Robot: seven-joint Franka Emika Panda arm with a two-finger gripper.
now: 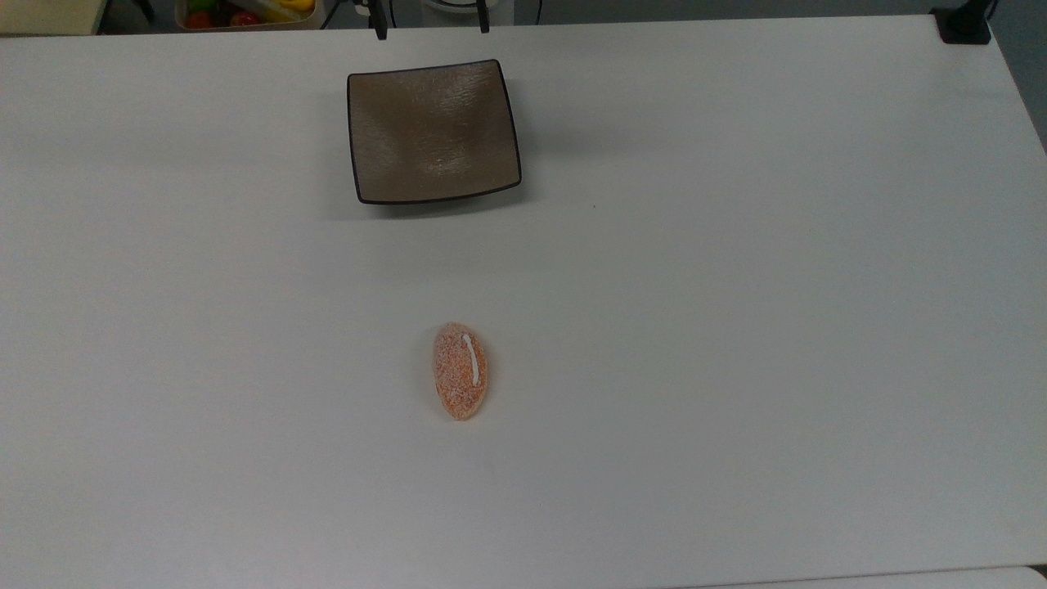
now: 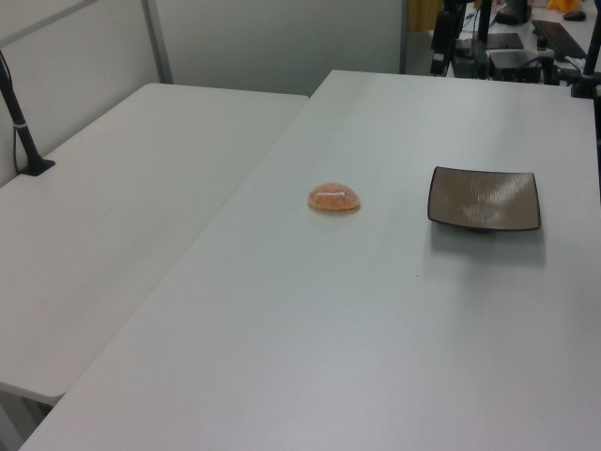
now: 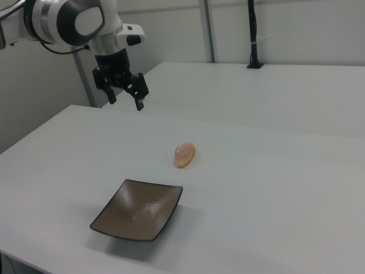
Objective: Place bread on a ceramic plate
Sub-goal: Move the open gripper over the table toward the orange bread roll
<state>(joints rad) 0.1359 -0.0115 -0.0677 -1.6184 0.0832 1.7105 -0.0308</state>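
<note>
White worktop, matte, carrying two items. The bread lies flat on the bare worktop surface, an orange-brown oval with white speckling and one white slit along its top; in the top view its long axis runs up and down the frame, and it sits below the ceramic plate and well apart from it. The plate is square, glossy brown-grey with a thin dark rim and upturned corners, and nothing rests on it. In the left view the bread is to the left view's left of the plate, bare worktop between them. In the right view the plate is nearest the camera and the bread lies beyond it, slightly to the right view's right. The arm shows in the right view's upper left, white housing with dark wrist; its claw hangs in the air above the worktop's far side, pointing down, fingers spread apart and released, gripping nothing. It stands well apart from the bread and from the plate, touching neither. A second white table adjoins on the left view's left, with a black post clamped at its edge.
</note>
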